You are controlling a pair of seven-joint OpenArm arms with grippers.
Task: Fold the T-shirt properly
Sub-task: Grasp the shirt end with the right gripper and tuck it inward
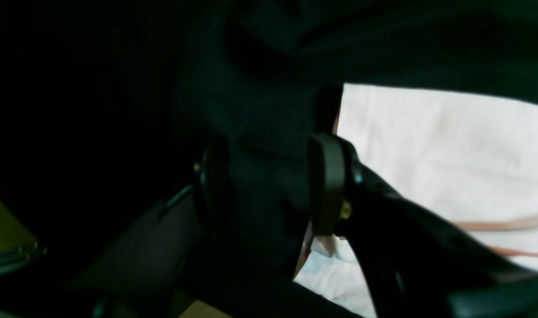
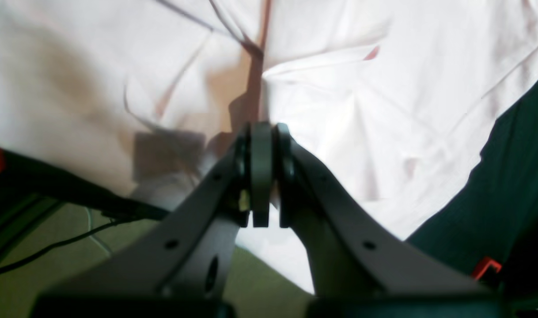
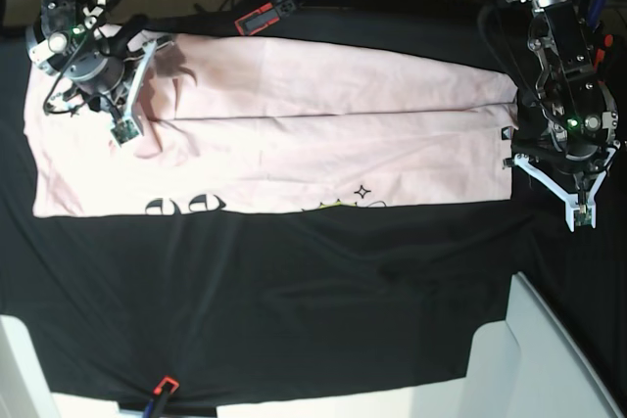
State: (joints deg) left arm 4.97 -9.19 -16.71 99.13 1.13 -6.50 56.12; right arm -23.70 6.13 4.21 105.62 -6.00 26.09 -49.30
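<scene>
Both grippers sit at opposite ends of the T-shirt (image 3: 284, 134). The right gripper (image 2: 262, 172) has its jaws pressed together, with no gap between them, over the wrinkled pink fabric at the shirt's end on the left of the base view; whether a fold of cloth is pinched between them I cannot tell. The left gripper (image 1: 269, 185) stands with its jaws partly apart, over the black cloth (image 3: 294, 301), just beside the shirt's other end; nothing is seen between the jaws except dark cloth behind them.

The T-shirt lies flat as a long band across the upper part of the black cloth. Its lower edge is straight, and black letters and a small print show there, partly cut by that edge. A long crease runs along its middle. The upper edge lies near the back border of the cloth, where clamps and cables are close. Below the shirt, a wide area of black cloth stretches toward the front edge of the table (image 3: 294, 403). The end under the right gripper is bunched and wrinkled.
</scene>
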